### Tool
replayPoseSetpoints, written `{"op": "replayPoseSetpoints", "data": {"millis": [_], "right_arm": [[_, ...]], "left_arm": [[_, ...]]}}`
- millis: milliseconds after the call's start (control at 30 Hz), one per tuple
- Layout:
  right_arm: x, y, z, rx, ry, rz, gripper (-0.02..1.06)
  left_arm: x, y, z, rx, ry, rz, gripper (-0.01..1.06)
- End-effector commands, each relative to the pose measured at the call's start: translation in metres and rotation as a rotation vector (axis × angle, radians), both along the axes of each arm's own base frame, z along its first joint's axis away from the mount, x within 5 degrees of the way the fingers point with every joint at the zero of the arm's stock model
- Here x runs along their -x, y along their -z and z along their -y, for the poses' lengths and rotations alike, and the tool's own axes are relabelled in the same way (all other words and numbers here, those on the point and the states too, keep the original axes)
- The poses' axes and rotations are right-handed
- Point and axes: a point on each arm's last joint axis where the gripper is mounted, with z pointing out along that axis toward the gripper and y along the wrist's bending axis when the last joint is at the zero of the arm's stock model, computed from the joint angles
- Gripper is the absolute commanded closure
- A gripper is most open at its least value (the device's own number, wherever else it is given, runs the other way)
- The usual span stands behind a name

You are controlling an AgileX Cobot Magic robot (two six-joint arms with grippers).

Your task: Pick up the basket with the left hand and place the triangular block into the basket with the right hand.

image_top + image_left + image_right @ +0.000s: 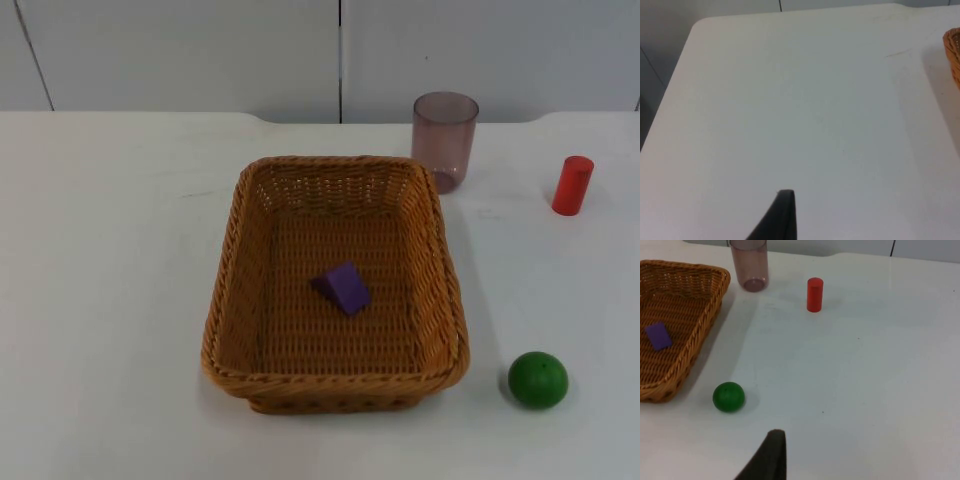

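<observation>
So the woven basket (335, 285) sits flat on the white table (110, 300), roughly mid-table in the top view, and the purple triangular block (343, 288) is already lying inside it, on the basket floor near the middle, not touching any wall. The right wrist view shows the same thing from the side: the block (658, 336) down in the basket (685, 315). Just behind the basket's far right corner stands a see-through purplish cup (445, 138), upright, close to the rim but whether it touches I can't tell. Further right and well apart from the basket is a red cylinder (573, 185), standing upright, and nearer the front edge there's a green ball (538, 379) resting on the table just off the basket's front right corner, not touching it. The left claw (777, 220) hangs over bare table with just a sliver of the basket's edge (953, 52) in its view; one black fingertip is visible, so I can't tell if it's spread or pressed together. The right claw (767, 457) hovers over the table near the ball (729, 396), same deal, one fingertip, can't tell its state. Neither claw is touching anything.
</observation>
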Motion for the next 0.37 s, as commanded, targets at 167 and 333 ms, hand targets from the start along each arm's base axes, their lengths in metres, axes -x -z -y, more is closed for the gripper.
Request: {"op": "replayPoseSetpoints", "data": {"millis": [167,333], "right_arm": [[-0.0002,-0.001,0.0004,0.003,0.003,0.015,0.0],[-0.0003,-0.001,0.0036,-0.04,0.065,0.013,0.0]], "left_arm": [[-0.0005,0.0002,0.0,0.008,0.003,0.011,0.0],[-0.0005,0.0002,0.0,0.008,0.003,0.011,0.0]]}}
